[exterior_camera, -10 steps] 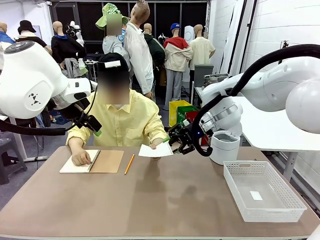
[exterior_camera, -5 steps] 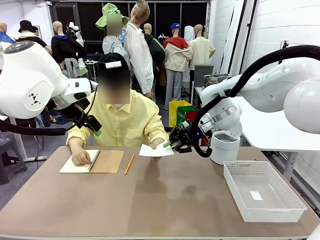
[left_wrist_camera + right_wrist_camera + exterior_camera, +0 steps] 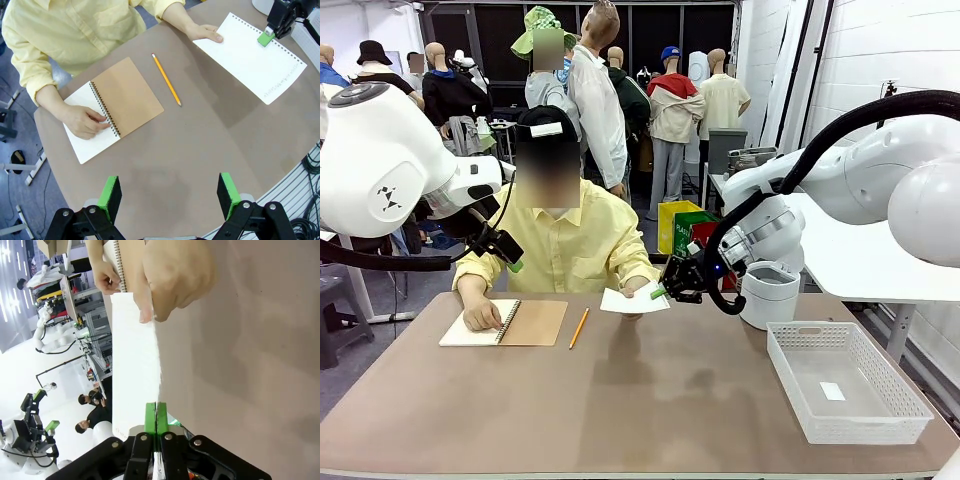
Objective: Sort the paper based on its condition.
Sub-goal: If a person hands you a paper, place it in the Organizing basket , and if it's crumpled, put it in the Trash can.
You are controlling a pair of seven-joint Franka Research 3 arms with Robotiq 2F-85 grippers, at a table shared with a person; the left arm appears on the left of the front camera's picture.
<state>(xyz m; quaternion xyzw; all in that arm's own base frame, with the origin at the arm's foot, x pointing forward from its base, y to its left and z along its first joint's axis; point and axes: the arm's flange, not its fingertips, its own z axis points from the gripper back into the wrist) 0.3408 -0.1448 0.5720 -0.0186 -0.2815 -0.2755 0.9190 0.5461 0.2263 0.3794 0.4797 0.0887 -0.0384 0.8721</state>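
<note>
Left wrist view showed the paper [image 3: 250, 57] at one o'clock, over the table's far side, its long axis running ten to four o'clock. The right gripper [image 3: 266, 38] was clamped on its upper long edge. A person's hand [image 3: 202, 32] held the ten-o'clock end. The left gripper [image 3: 169, 194], jaws apart, hung well away.

the paper [image 3: 250, 55] is thin, matt white, with small punched holes along one edge. the table [image 3: 650, 400] top is smooth brown with a faint sheen. the notebook [image 3: 127, 97] has a matt brown kraft card cover and a wire spiral. the pencil [image 3: 166, 80] is painted yellow. the basket [image 3: 787, 384] is white plastic mesh. the left end effector [image 3: 170, 192] has black fingers with matt green pads. the person's shirt [image 3: 75, 30] is yellow cloth.
</note>
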